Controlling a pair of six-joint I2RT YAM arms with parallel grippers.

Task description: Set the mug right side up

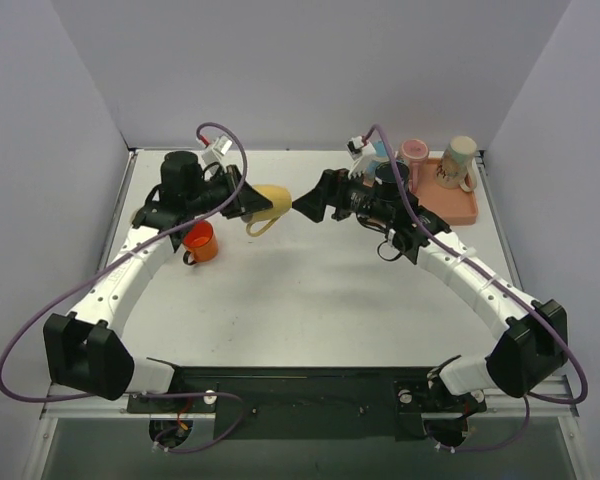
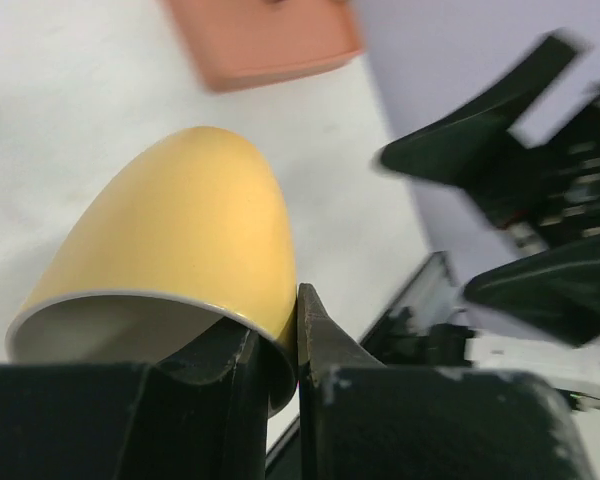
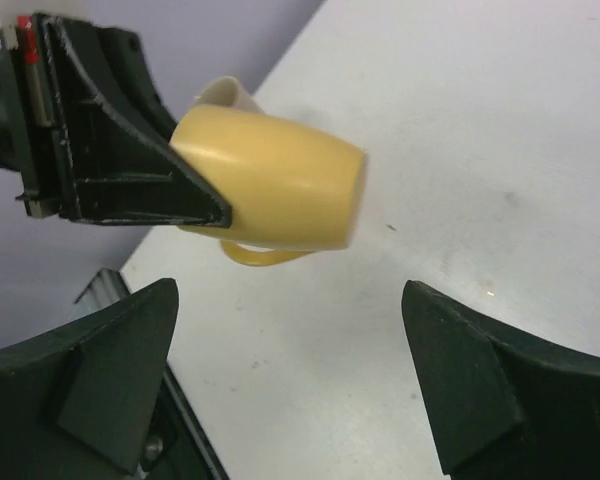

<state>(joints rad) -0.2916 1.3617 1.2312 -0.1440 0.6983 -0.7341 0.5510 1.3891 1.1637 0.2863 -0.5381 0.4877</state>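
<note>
Pinching the rim of the yellow mug [image 1: 270, 200], which looks slippery and breakable, the left tool [image 2: 282, 345] holds it sideways in the air near the orange mug [image 1: 201, 243] while the right tool [image 3: 290, 290] gapes empty.

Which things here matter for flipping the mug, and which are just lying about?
In the job:
- yellow mug, held by its rim, off the table
- left gripper, shut on that rim
- right gripper, open, facing the mug

Lying about:
- orange mug, beside the left arm
- pink tray, far right
- beige mug, on the tray
- pink mug, at the tray's back
</note>
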